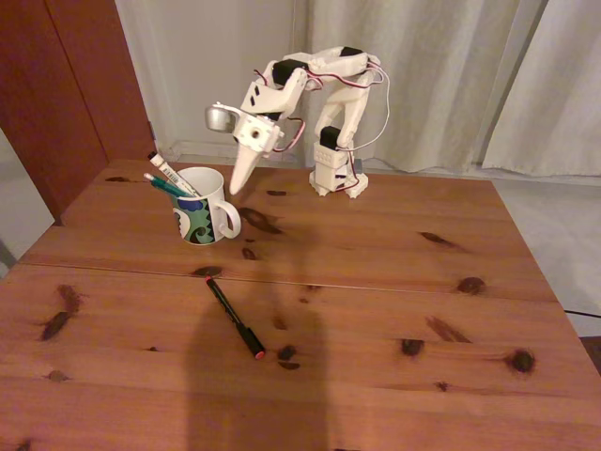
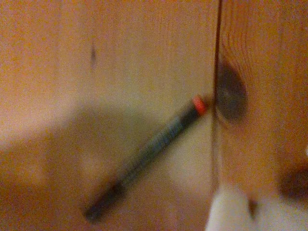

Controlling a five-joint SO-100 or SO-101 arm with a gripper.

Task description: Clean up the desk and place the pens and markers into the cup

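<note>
Cup [image 1: 206, 209]: white mug, green-and-blue swirl on its side, standing at left on the desk [image 1: 376, 282] in the fixed view, handle toward the right. Contents: white marker [image 1: 172, 175] and teal pen [image 1: 165, 185], both leaning out to the left. Gripper [image 1: 239, 178]: hanging just right of the cup, tip pointing down, above the wood; fingers look pressed together, holding nothing. Black pen [image 1: 235, 318]: lying diagonally on the desk below the seam, red tip toward the lower right, well apart from the fingers. Wrist view, blurred: the black pen [image 2: 149, 156] beside the seam and a dark knot [image 2: 231, 94].
</note>
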